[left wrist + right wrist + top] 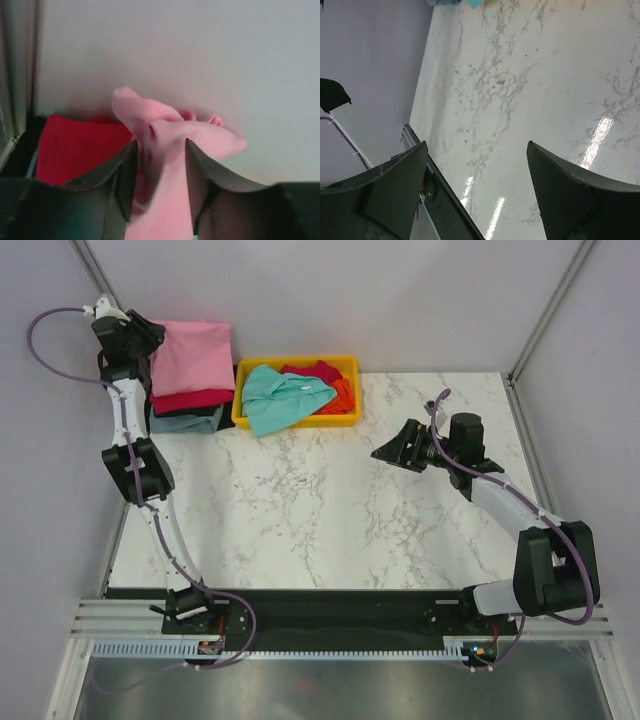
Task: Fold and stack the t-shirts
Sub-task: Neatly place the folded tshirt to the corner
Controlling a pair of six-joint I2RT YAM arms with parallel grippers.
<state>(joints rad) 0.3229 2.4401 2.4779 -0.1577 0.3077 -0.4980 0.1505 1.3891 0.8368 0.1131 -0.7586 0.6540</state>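
**Left gripper** [160,145]: positioned at the far-left corner of the table [330,510], over the stack. The jaws stand partly apart with a bunched ridge of the light pink t-shirt [200,135] between them. Cloth fills most of the gap, and it cannot be told whether the fingers pinch it or have let go. Judged purpose: setting the folded pink tee on top of the pile.

**Stack:** the pink tee lies uppermost as a roughly square fold, flat except for the soft hump at the gripper. Beneath it lies a crimson t-shirt [190,400], then a grey-blue t-shirt [190,422] and a black t-shirt, with edges roughly aligned. All are matte, limp cotton.

**Yellow tray** [238,405]: rigid plastic, just beside the stack. It holds unfolded stock: a teal t-shirt [285,395] crumpled on top and spilling over the near rim, a red t-shirt [315,370] behind it and an orange t-shirt [343,395] to the right.

**Right gripper** [476,147]: jaws wide apart, holding nothing, hanging over bare glossy marble-pattern surface well clear of the cloth. Judged to be waiting.

**Assessment:** four tees stacked and three not yet folded.
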